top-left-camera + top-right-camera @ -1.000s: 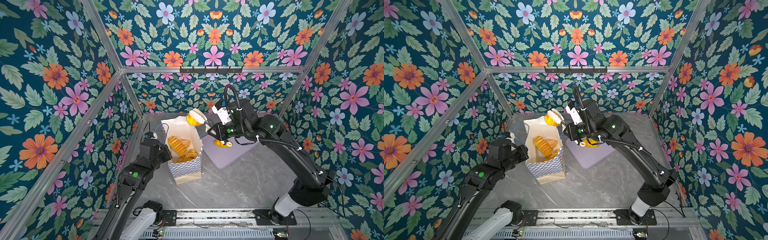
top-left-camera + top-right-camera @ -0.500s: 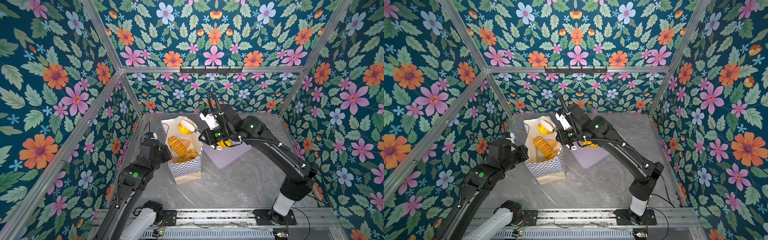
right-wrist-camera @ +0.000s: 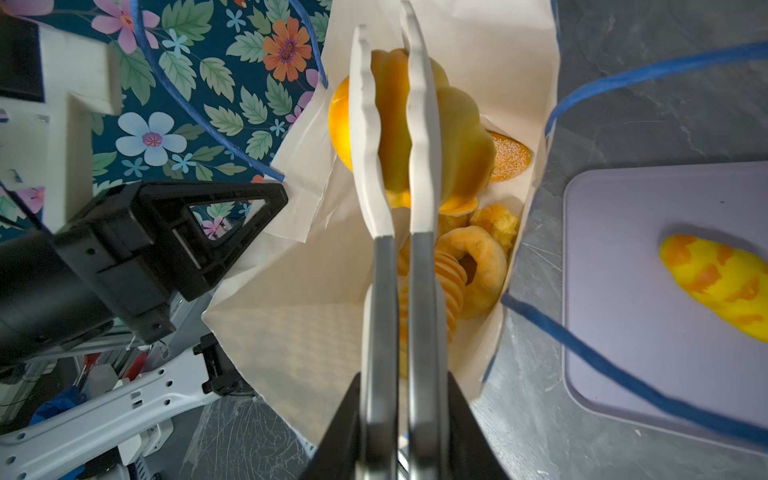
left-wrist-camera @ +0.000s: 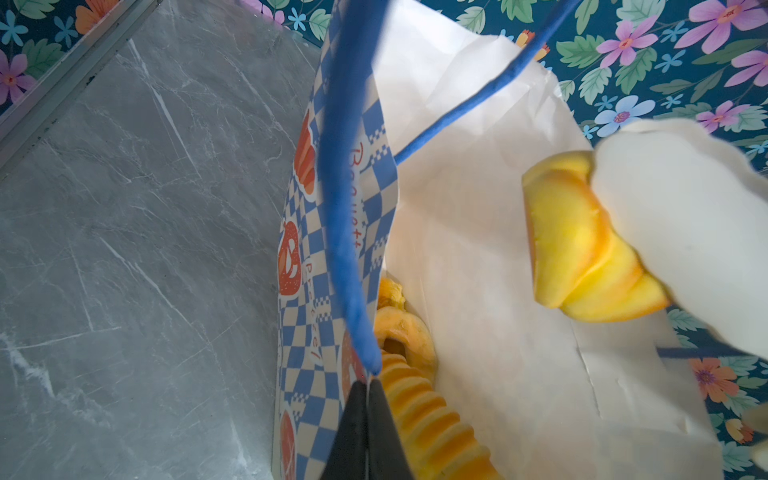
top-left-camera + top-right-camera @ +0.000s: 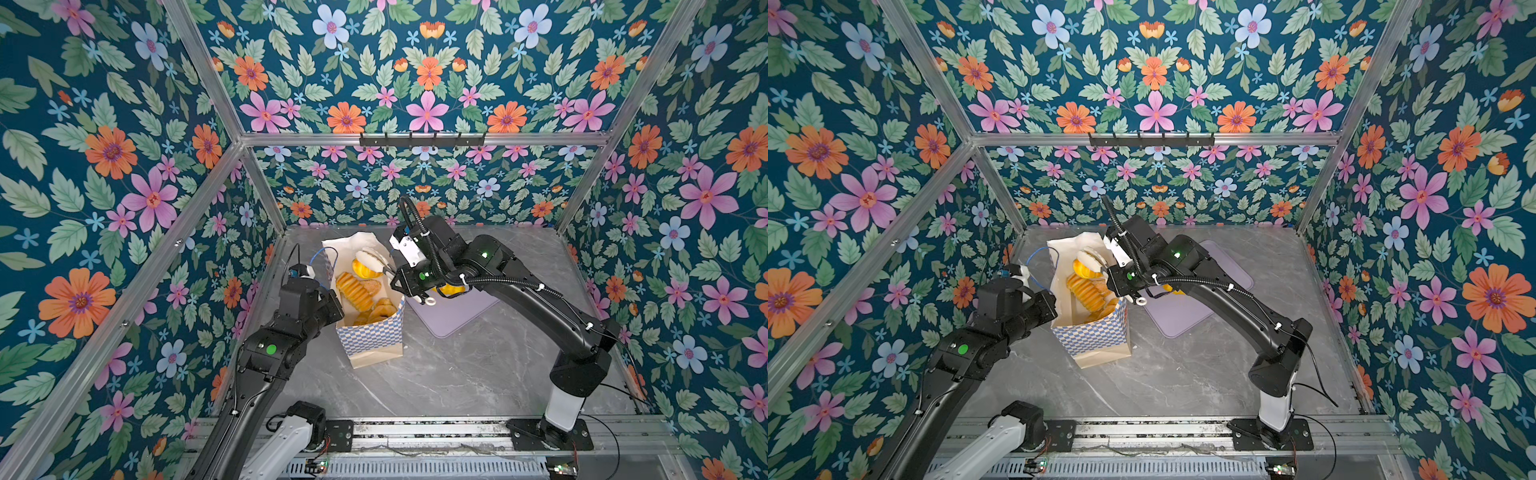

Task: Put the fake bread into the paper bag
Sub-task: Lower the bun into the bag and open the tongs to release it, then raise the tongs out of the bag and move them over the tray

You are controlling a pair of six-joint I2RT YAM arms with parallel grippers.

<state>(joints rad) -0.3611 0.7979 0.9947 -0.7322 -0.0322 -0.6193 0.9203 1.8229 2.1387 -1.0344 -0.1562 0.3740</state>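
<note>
Right hand [image 3: 383, 25] clamped on bun [image 3: 461, 141]: glossy, golden-yellow, lobed, pinched between white fingers [image 3: 365, 124] just above the mouth of the paper bag [image 5: 372, 338]. Other loaves [image 5: 355, 291] inside. Left hand [image 4: 368, 386] pinched together on bag rim. Bag upright on tabletop [image 5: 457, 374].

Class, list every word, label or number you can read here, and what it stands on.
"Baguett": red script on the blue checkered band of the cream paper bag, partly covered by its blue cord handle.
"Pretzel": red script on that band, beside a pretzel drawing.
In both top views the print is too small to read.
</note>
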